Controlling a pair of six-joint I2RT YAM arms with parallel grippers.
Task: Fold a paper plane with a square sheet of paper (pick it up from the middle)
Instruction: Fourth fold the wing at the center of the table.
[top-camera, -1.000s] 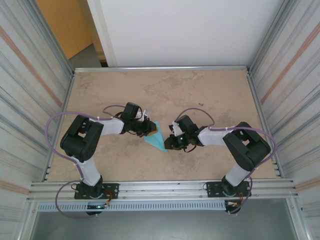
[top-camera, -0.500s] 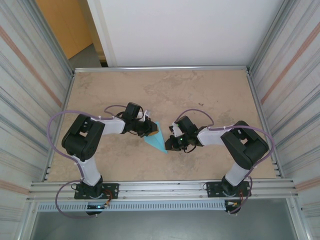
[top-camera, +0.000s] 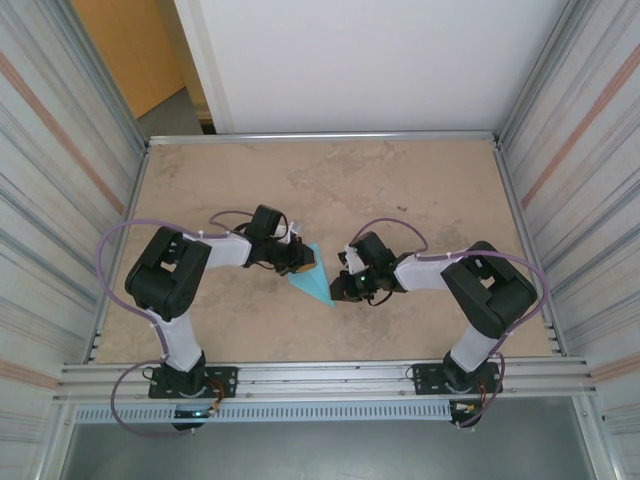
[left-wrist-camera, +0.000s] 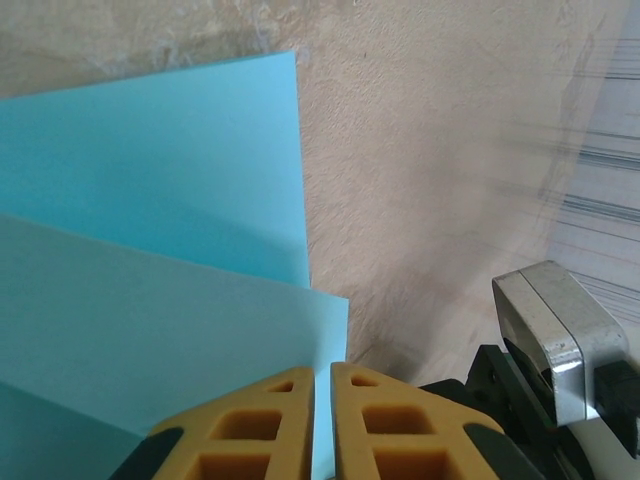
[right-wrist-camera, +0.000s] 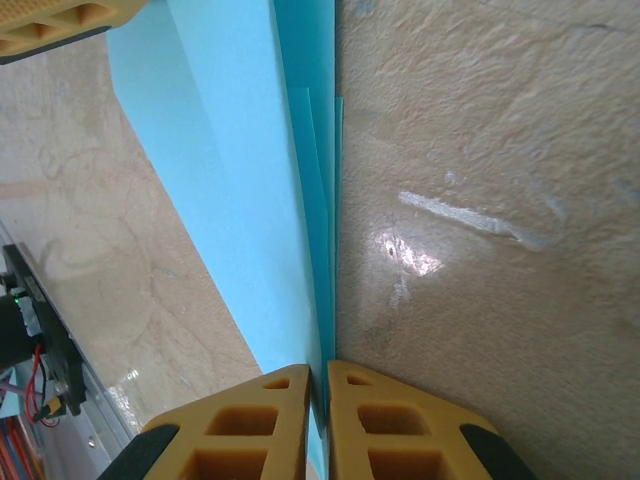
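The square sheet of paper (top-camera: 313, 277) is light blue and folded into a narrow pointed shape with several layers. It is held between the two arms at the middle of the table. My left gripper (top-camera: 300, 259) is shut on its upper left end. In the left wrist view the yellow fingers (left-wrist-camera: 270, 425) pinch a thin edge of the paper (left-wrist-camera: 150, 210). My right gripper (top-camera: 338, 288) is shut on the lower right tip. In the right wrist view the paper (right-wrist-camera: 235, 190) runs on edge away from the right gripper (right-wrist-camera: 318, 372) towards the left gripper's finger (right-wrist-camera: 60, 22).
The beige mottled table top (top-camera: 400, 190) stretches behind the paper. Metal rails (top-camera: 320, 137) and ribbed side walls (top-camera: 50, 200) enclose it. A silver and black piece of hardware (left-wrist-camera: 560, 345) sits at the lower right of the left wrist view.
The left arm has moved down slightly. Both pairs of jaws have drawn a little tighter on the paper, which stays in the same place.
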